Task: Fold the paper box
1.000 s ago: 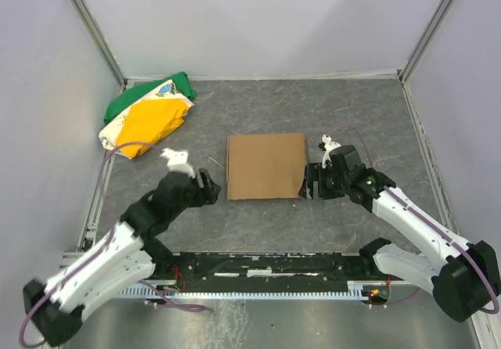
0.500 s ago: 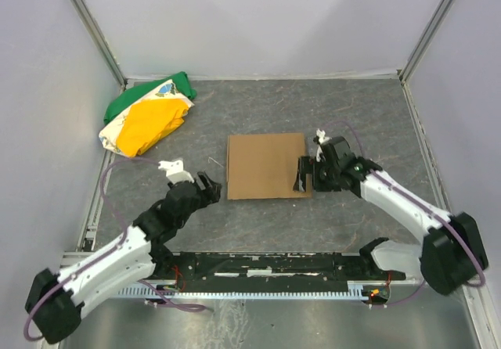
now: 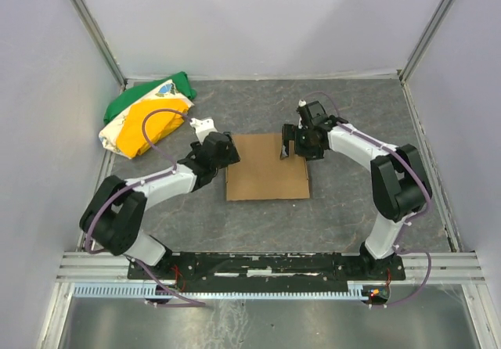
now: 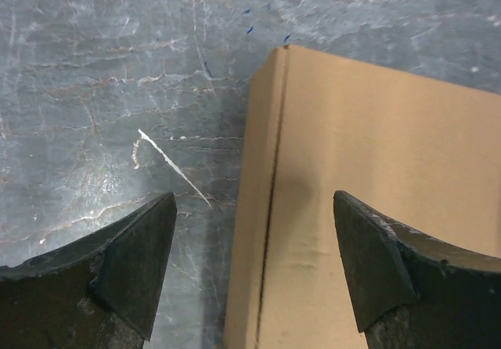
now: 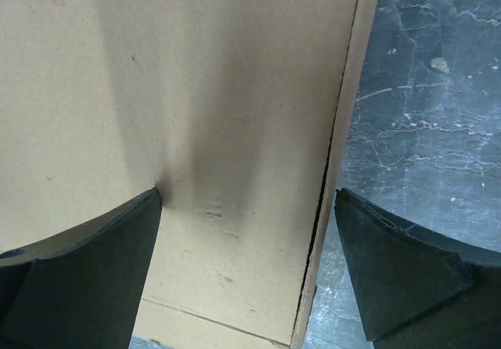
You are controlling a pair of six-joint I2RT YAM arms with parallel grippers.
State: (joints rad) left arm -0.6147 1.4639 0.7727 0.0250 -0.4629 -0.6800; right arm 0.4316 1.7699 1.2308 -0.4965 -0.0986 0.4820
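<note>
Jaws both spread wide, gripping nothing: left jaws straddle the paper box [image 3: 266,181]'s left edge, right jaws its right. It lies flat mid-worktop [image 3: 352,208] (grey surface on every side); cloth bundle [image 3: 149,122] well apart, far-left.

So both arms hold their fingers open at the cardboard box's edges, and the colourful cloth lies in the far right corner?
No: the top view shows the cloth in the far left corner. The rest stands: left fingers and right fingers open at the cardboard box.
</note>
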